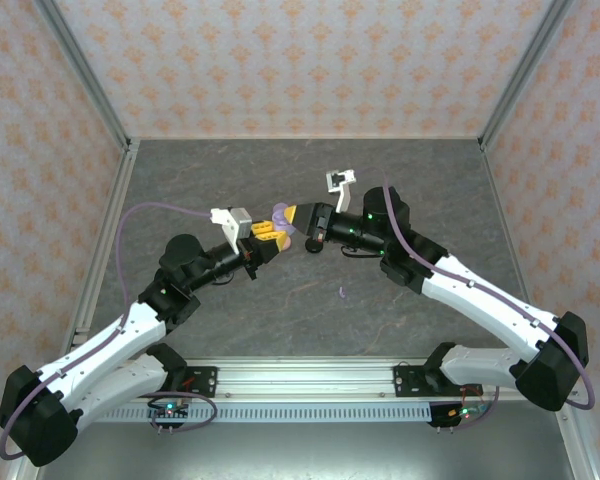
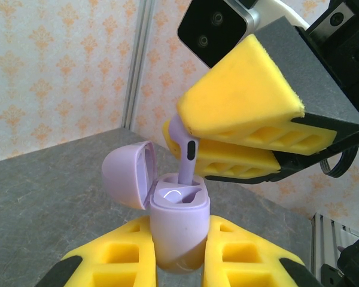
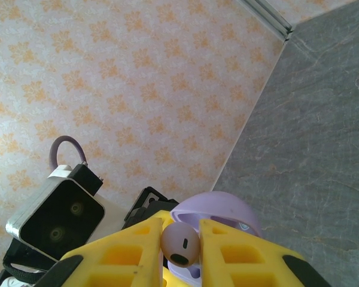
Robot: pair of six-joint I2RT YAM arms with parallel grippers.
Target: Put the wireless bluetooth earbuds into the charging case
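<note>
Surface: grey stone-look table [image 1: 230, 180], patterned walls around.
Left gripper [image 2: 179, 257]: closed narrow on lavender case [image 2: 176, 230], which is held upright over mid-table.
Case lid [image 2: 128, 173]: swung open toward 12 o'clock.
Right gripper [image 3: 179, 248]: clamped on lavender earbud [image 2: 186, 158] by its head, at 1 o'clock of case.
Earbud stem: pointed down, tip entered in right-hand well of case. Full seating cannot be told.
Loose piece [image 1: 341, 293]: small, lavender, laid on table at 5 o'clock of grippers, well apart.
</note>
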